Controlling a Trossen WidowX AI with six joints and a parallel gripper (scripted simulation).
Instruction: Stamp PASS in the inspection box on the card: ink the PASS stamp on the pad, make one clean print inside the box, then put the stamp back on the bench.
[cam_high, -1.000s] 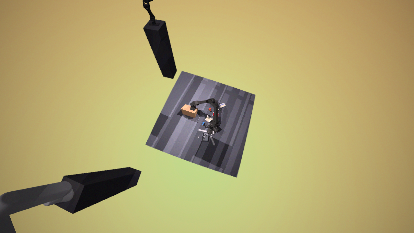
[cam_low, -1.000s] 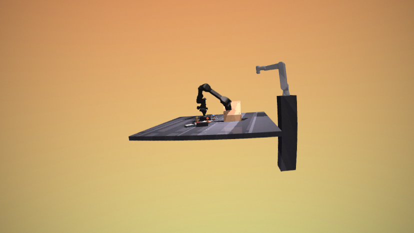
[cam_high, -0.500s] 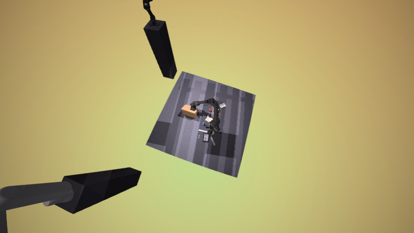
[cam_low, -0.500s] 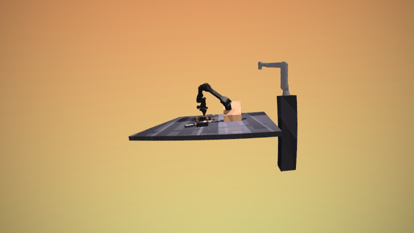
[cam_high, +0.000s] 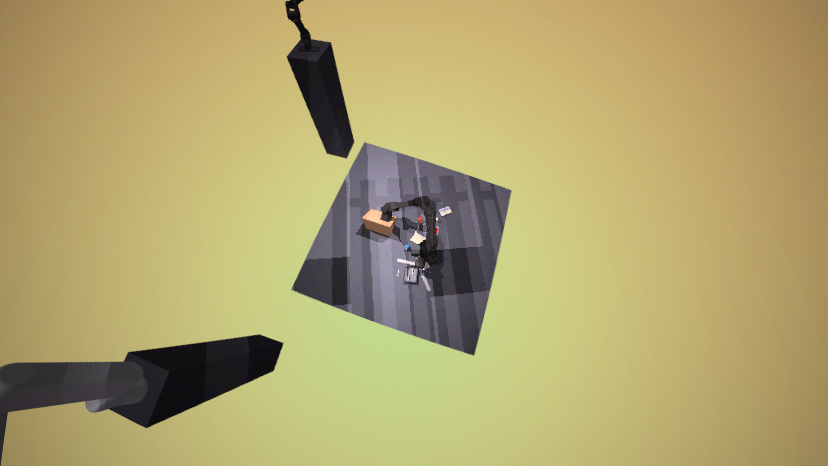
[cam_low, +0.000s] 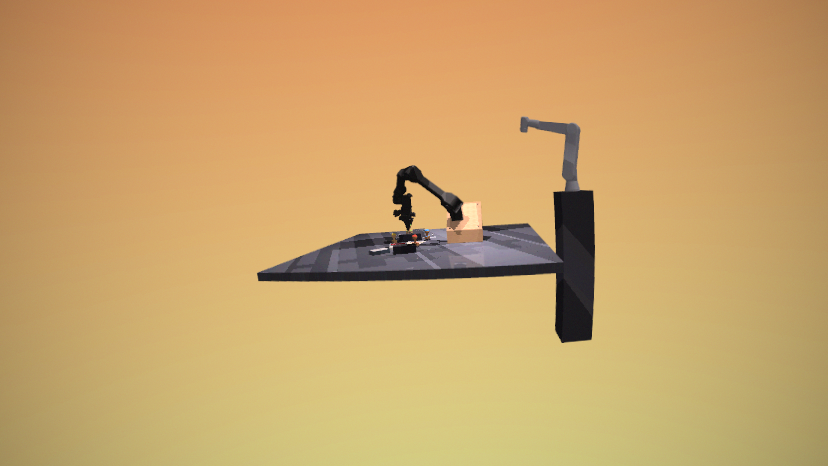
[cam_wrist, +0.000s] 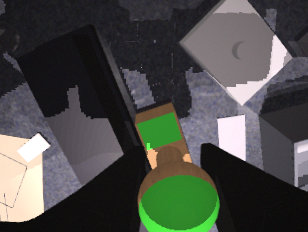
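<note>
My gripper (cam_wrist: 172, 154) (cam_low: 408, 226) is shut on the wooden stamp with a green knob (cam_wrist: 179, 200) and a green label on its block. It points down, with the stamp low over the bench among the items. The cream card (cam_wrist: 17, 172) (cam_high: 417, 237) with thin printed lines is at the lower left in the wrist view, partly cut off. A small white piece (cam_wrist: 33, 147) overlaps its corner. A long black block (cam_wrist: 65, 100), possibly the ink pad, stands between the card and the stamp. The stamp's underside and any print in the box are hidden or too small to tell.
A grey square piece (cam_wrist: 220, 45) with a round knob is at the upper right in the wrist view. Beside the stamp are a white strip (cam_wrist: 232, 137) and a dark tray (cam_high: 410, 274). Red (cam_low: 414, 236) and blue (cam_low: 426, 230) knobs stand nearby. The wooden box (cam_high: 378, 224) is at the arm's base.
</note>
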